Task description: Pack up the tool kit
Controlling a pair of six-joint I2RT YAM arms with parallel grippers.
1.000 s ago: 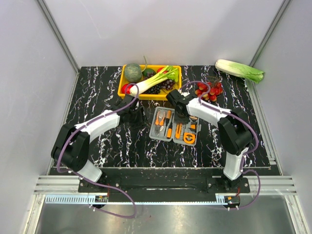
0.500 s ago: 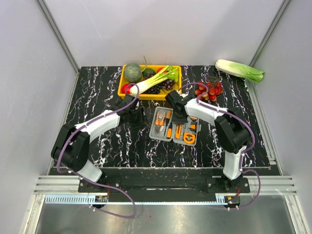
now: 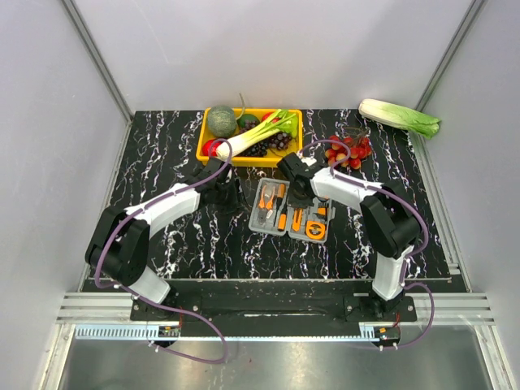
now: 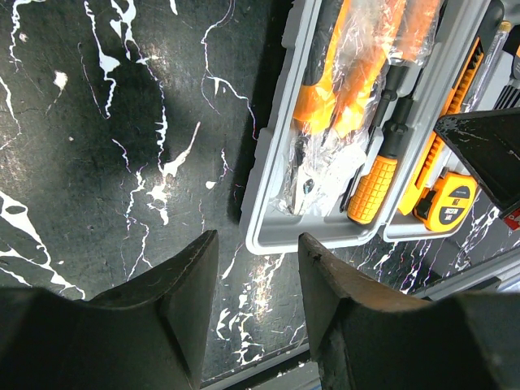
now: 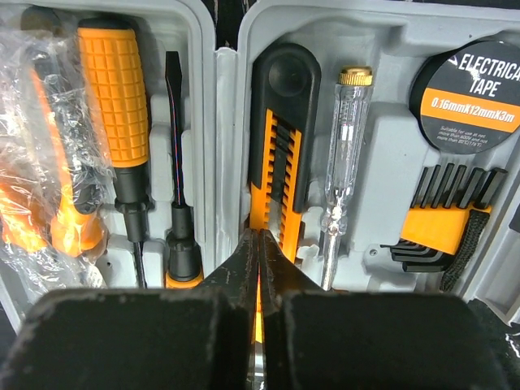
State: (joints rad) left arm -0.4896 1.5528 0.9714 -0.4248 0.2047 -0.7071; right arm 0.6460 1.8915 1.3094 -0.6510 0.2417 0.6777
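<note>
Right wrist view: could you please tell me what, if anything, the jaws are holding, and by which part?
Nothing is held: the right gripper, jaws shut empty, sits over the utility knife.

The left arm point(image 3: 162, 207) and right arm point(image 3: 351, 188) wear white shells between black joints, each trailed by a purple cable point(image 3: 327, 141). The left claw point(image 4: 256, 248) and right claw point(image 5: 258, 244) have matte black, wedge-shaped fingers.

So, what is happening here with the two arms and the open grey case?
The flat grey plastic tool case lies open on the black marbled table, its orange-and-black tools seated in their slots. The right gripper is shut, its tips at the middle of the orange-and-black utility knife in the case. The left gripper hangs open just beside the case's edge, holding nothing. The case is not yet closed.
</note>
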